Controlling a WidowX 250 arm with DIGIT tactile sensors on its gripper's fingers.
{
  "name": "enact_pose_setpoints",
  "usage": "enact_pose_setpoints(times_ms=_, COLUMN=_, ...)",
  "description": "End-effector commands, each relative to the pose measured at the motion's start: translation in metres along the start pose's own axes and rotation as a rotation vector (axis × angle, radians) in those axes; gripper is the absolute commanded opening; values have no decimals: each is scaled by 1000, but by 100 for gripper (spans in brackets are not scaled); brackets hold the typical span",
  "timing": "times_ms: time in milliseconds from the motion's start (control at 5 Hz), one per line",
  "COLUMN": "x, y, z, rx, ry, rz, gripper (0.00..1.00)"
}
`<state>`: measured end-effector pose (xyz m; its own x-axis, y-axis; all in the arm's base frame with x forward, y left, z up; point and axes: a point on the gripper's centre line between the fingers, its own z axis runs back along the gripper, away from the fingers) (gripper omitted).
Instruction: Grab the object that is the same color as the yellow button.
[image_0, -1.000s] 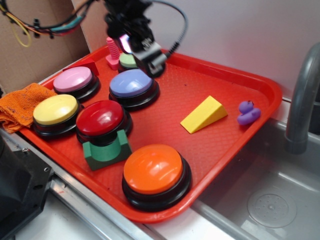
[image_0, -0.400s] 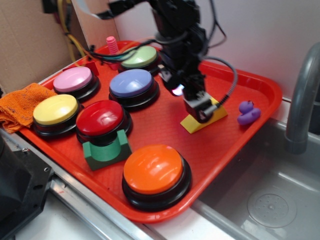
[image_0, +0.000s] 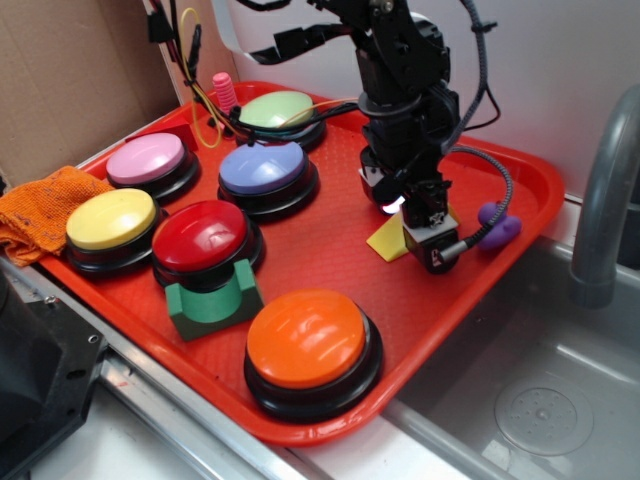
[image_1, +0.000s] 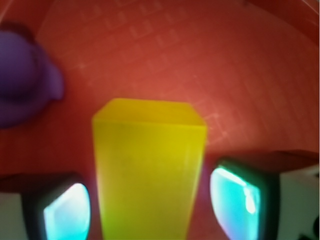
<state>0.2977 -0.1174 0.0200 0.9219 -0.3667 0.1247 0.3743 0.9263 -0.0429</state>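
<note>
Red tray (image_0: 520, 185), beside a steel sink (image_0: 560, 400). Arm has swung from the back-left of the tray, across it, and come down onto the wedge (image_0: 385, 240) at right-centre; a second ago it hung over the back buttons, well away.

Pincer (image_0: 425, 235) now low over the wedge, hiding most of it; only the thin yellow tip shows from outside. Wrist view: wedge (image_1: 147, 170) sits square between the two fingers (image_1: 245, 197), one each side, gap visible on both. So pincer wide, straddling, not yet closed. Judged: approach done, grip is the step left.

Wedge has shifted slightly on the tray. Purple duck (image_0: 498, 225) just beside it to the right, near the pincer cable; could get nudged.

Count:
- Buttons, six: yellow (image_0: 110, 220), red (image_0: 205, 237), orange (image_0: 308, 340), blue (image_0: 262, 168), pink (image_0: 148, 158), green (image_0: 278, 108).
- Green block (image_0: 210, 300), one, against the red button.
- Orange cloth (image_0: 40, 205), one, off the tray's left edge.
- Pink screw (image_0: 224, 90), one, at back.
- Wedge, one. Duck, one.
</note>
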Motion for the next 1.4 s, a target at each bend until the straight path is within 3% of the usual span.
enact_pose_setpoints(times_ms=0, x=13, y=2, z=9, rx=37, ry=-45, rz=44, gripper=0)
enact_pose_setpoints(times_ms=600, x=0, y=14, z=39, rx=51, ry=-20, rz=94, gripper=0)
enact_pose_setpoints(times_ms=1200, x=-66, y=41, z=148, rx=66, ry=-92, rz=297, gripper=0)
